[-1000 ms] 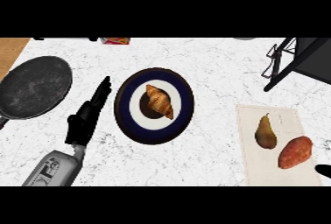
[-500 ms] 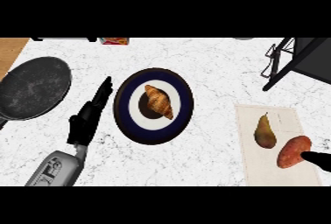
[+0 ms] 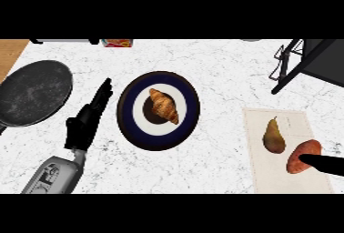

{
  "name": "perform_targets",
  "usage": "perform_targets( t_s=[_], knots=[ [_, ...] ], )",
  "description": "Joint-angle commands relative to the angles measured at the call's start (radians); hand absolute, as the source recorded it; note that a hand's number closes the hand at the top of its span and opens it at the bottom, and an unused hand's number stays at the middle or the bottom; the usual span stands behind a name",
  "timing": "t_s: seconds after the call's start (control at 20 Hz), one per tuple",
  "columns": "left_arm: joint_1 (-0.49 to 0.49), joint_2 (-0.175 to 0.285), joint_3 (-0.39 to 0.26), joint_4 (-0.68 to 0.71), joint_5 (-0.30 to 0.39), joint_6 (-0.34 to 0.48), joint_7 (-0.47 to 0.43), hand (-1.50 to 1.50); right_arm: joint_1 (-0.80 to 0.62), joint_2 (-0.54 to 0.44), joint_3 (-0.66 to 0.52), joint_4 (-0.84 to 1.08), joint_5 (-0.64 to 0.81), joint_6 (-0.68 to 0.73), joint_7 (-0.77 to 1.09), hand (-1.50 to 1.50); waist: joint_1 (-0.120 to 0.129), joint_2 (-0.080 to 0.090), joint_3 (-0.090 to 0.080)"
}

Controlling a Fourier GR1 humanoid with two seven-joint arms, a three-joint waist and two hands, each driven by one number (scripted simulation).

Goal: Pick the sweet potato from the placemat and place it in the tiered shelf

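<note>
The right hand [image 3: 331, 166] at the sweet potato [image 3: 300, 153], nothing held yet
The sweet potato lay on the placemat [image 3: 269, 175] at the tips of the right hand's fingers [image 3: 314, 161], stretched straight and closed on nothing; the pear [image 3: 273, 135] sat just past those fingertips, so a sideways closing might nudge it or roll the potato away. The tiered shelf [image 3: 310, 57] stood well beyond the fingers. The left hand [image 3: 84, 123] rested open and empty. The far carton's [image 3: 118, 43] print was unreadable

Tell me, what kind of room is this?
Most likely a kitchen counter: a white marbled worktop, a round dark frying pan, and a golden croissant on a round blue-rimmed white plate.
</note>
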Motion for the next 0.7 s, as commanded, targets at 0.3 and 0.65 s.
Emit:
perform_targets(
  t_s=[0.3,0.65],
  knots=[
    [0.059,-0.006,0.008,-0.038,-0.026,-0.002,-0.01,0.0,-0.012,0.092,0.023,0.022,0.063,0.069,0.219,-1.5,-0.005,-0.004,0.0],
    [0.001,-0.027,0.017,-0.03,-0.054,0.001,0.042,0.0,-0.074,0.143,-0.001,0.14,0.079,0.102,0.163,-1.5,-0.01,-0.001,0.001]
  ],
)
